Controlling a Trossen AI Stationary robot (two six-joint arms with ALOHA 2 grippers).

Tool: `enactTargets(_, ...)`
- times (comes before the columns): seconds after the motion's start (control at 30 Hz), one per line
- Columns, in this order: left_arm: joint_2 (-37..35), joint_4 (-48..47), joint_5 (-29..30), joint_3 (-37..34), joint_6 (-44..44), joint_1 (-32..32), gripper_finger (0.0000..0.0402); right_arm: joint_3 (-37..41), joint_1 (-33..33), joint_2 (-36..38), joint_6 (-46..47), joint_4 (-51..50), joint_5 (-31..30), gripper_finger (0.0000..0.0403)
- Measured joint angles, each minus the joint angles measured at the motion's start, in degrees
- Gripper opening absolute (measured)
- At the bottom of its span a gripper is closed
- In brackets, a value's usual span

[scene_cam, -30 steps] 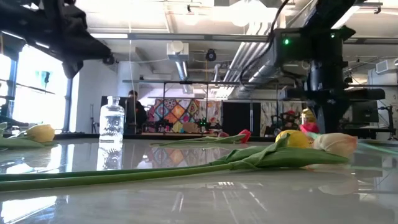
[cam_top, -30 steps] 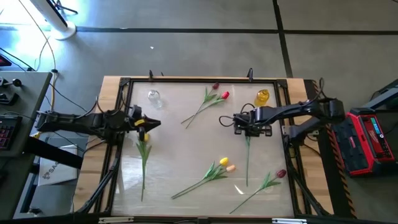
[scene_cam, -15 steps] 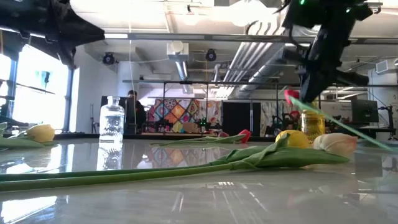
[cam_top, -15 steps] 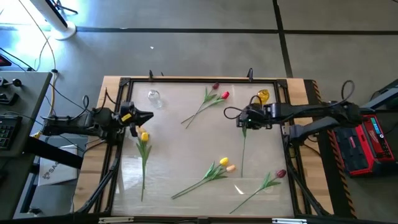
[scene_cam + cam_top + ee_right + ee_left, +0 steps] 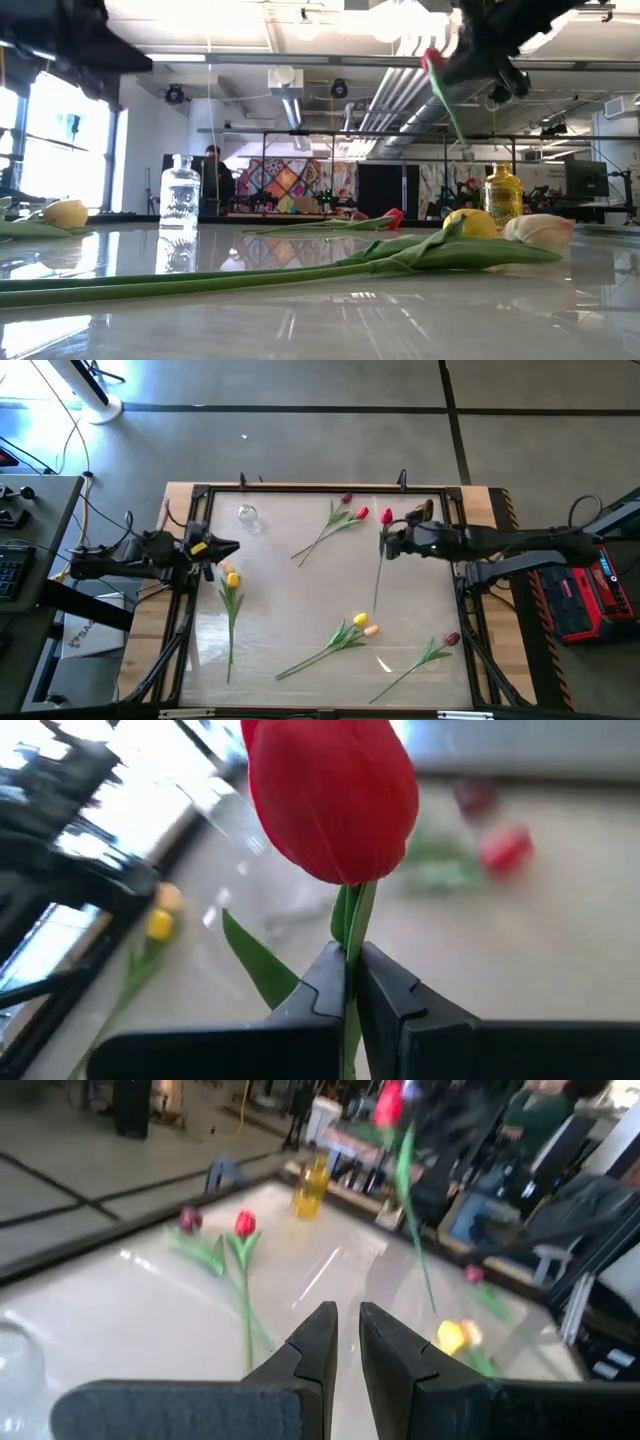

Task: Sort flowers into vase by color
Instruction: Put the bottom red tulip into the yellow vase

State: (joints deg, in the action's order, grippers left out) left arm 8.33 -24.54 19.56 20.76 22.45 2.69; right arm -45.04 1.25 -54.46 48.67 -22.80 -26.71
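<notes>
You are looking at a pale, glossy surface [image 5: 300, 600] framed in black. The right gripper [image 5: 350, 982], with dark fingers [image 5: 325, 982], is gripping the green stem of a red tulip [image 5: 335, 795]. A yellow tulip [image 5: 232, 579] is showing near the left gripper [image 5: 346, 1335], whose fingers are black. A yellow and peach pair [image 5: 364, 625] is showing near the middle, a dark maroon tulip [image 5: 452, 639] at the lower right, and a red and maroon pair [image 5: 355, 508] at the far side. An amber vase [image 5: 503, 195] is glowing yellow; the other vase [image 5: 180, 195] is clear glass.
</notes>
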Motion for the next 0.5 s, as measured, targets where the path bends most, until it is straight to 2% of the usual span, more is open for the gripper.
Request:
enactTargets(0.13,0.81,2.58,-0.52,-3.16,0.29,-0.01,0.0035,-0.04,-1.54,2.30,-19.23,8.56,-1.87,0.0000)
enactTargets(0.2,1.34,3.03,-0.35,-3.68,-0.23,-0.01,0.0035,-0.04,-2.21,3.31,-25.70,11.49,-1.87,0.0000)
enactTargets(0.3,1.81,3.41,-0.16,-3.83,-1.85,-0.01,0.0035,-0.07,-2.49,4.79,-28.18,14.88,-2.33,0.0000)
enactTargets(0.43,2.26,3.43,-1.59,-3.85,-1.00,-0.03,0.0035,-0.11,-2.40,7.49,-27.07,16.70,-7.59,0.0000)
enactTargets(0.5,2.24,3.48,-1.59,-3.85,0.04,-0.01,0.0035,-0.11,-2.38,9.38,-29.79,16.28,-9.18,0.0000)
